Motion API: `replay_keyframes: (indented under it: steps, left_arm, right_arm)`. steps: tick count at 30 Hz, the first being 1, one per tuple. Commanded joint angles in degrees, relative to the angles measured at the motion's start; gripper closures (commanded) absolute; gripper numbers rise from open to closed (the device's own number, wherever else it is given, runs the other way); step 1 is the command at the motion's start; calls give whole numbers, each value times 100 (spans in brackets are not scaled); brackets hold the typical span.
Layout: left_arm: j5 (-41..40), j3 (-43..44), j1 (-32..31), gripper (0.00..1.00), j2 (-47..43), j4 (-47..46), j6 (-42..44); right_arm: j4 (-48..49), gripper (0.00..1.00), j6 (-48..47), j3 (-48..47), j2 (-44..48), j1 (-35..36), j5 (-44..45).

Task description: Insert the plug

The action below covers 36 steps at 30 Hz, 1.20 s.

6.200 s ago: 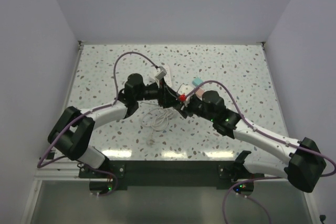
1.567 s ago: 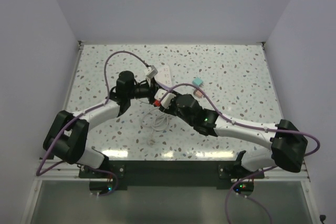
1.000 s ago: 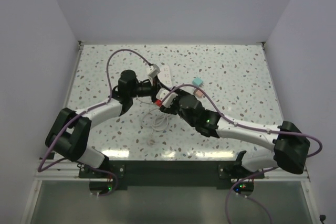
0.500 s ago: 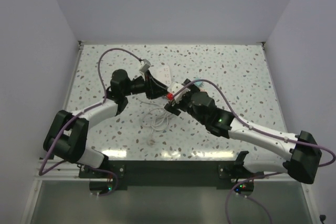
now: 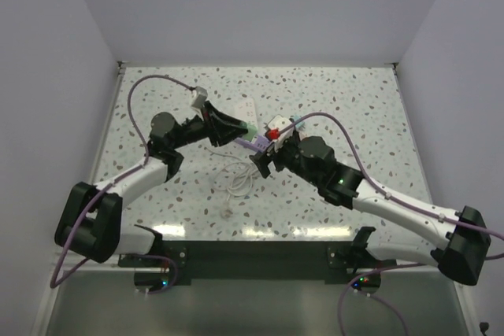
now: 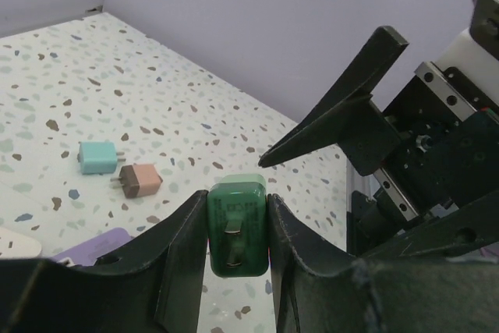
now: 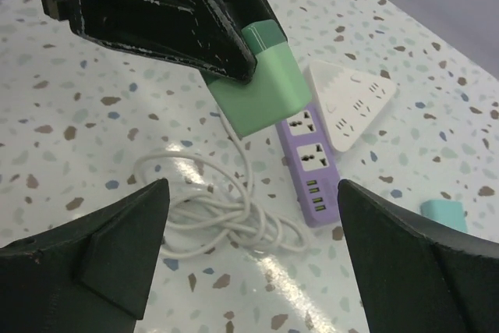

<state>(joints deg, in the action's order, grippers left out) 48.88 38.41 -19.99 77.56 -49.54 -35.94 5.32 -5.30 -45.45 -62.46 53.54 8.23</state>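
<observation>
1. The left end effector [image 6: 236,202] is clamped on the green plug [image 6: 236,224], one finger flat against each side, and holds it clear of the speckled surface [image 5: 354,100].
2. A metal prong shows on the plug face turned toward the left wrist camera.
3. In the right wrist view the green plug [image 7: 261,87] hangs over one end of the purple power strip [image 7: 308,157], the end away from its row of small ports.
4. The right end effector [image 7: 251,187] is spread wide and grips nothing; it faces the purple power strip from the side where the arms are bolted.
5. A white power strip [image 7: 351,107] lies just beside the purple power strip, at an angle to it.
6. A coiled white cable [image 7: 210,204] lies on the surface close to the purple power strip, on its near side.
7. A teal plug [image 6: 97,156] and a brown plug [image 6: 140,180] lie side by side on the surface, a little way from the purple power strip, past its end with the small ports.
</observation>
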Motion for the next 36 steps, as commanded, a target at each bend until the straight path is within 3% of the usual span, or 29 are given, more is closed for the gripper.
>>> replay_keyframes:
  steps: [1,10,18,24,36]
  left_arm:
    - [-247,-343,21,100,-399,-1207,-545]
    - [-608,-835,12,100,-1155,-1656,-958]
    - [-389,-976,12,100,-1015,-2454,-1450]
    - [42,-1029,12,100,-760,-3464,-1969]
    - [280,-1152,4,100,-733,-4231,-2242]
  right_arm:
    - [679,8,845,27,172,-115,-619]
    - [1928,16,1286,484,409,-493,-1762]
    - [3035,21,1734,898,586,-775,-2483]
    - [3641,23,2208,766,156,-1038,-3020]
    - [5117,33,3061,616,-759,-1232,-4004]
